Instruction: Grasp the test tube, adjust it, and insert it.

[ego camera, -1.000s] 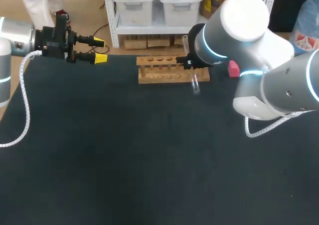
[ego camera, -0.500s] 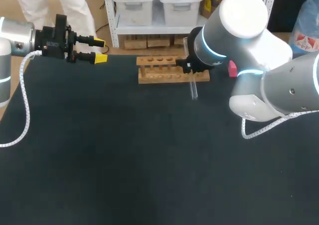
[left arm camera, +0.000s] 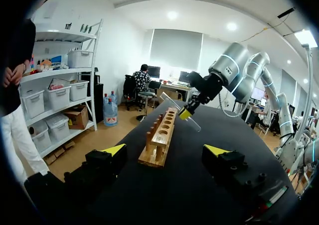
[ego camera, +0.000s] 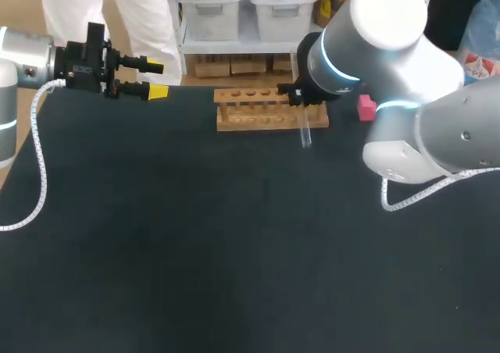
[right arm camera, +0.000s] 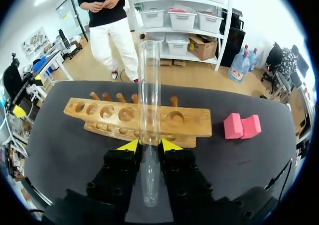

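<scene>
Well left of the wooden rack (ego camera: 258, 111), left gripper (ego camera: 155, 80) idle, fingers spread on nothing. At the rack's right end, right gripper (right arm camera: 149, 145) pinching the test tube (ego camera: 305, 130) from two sides, glass tilted, lower end hanging just in front of the rack. Right of the rack, two pink blocks (ego camera: 365, 107). Adjusting step apparently in hand. Next, probably: stand tube upright, line up over a hole, lower gently.

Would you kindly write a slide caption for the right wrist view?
Right gripper clamps a glass test tube before the wooden rack.
</scene>
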Robot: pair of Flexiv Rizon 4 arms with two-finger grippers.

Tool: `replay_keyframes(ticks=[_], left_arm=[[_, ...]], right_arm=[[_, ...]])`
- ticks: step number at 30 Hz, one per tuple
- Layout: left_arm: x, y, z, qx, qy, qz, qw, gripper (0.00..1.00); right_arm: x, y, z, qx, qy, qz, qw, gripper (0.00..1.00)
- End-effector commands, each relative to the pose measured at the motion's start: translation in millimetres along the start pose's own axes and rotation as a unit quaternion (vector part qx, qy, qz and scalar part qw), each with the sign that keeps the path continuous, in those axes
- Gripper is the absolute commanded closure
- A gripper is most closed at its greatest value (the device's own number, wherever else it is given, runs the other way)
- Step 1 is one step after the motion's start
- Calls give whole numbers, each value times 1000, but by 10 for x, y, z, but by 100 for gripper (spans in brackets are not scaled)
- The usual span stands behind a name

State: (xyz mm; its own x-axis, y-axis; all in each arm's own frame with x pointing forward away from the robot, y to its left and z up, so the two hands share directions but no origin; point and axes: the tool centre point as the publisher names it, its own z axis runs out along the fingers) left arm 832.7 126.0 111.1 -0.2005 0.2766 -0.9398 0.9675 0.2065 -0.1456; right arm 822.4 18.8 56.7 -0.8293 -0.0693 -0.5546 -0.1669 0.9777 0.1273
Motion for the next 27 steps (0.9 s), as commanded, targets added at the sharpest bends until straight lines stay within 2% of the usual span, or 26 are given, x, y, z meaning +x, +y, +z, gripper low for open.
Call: replay_keyframes(ticks=[1, 9, 19, 27], left_arm=[[10, 0, -1, 0, -1, 1, 1000, 0], [10, 0, -1, 0, -1, 1, 1000, 0], [10, 0, -1, 0, -1, 1, 1000, 0], [10, 0, -1, 0, -1, 1, 1000, 0]], right_arm=[[110, -28, -321, 11, -29, 5, 999, 100], [86, -36, -568, 18, -45, 15, 999, 100], [81, -24, -627, -5, -46, 2, 999, 100], [79, -24, -633, -4, -46, 1, 999, 100]])
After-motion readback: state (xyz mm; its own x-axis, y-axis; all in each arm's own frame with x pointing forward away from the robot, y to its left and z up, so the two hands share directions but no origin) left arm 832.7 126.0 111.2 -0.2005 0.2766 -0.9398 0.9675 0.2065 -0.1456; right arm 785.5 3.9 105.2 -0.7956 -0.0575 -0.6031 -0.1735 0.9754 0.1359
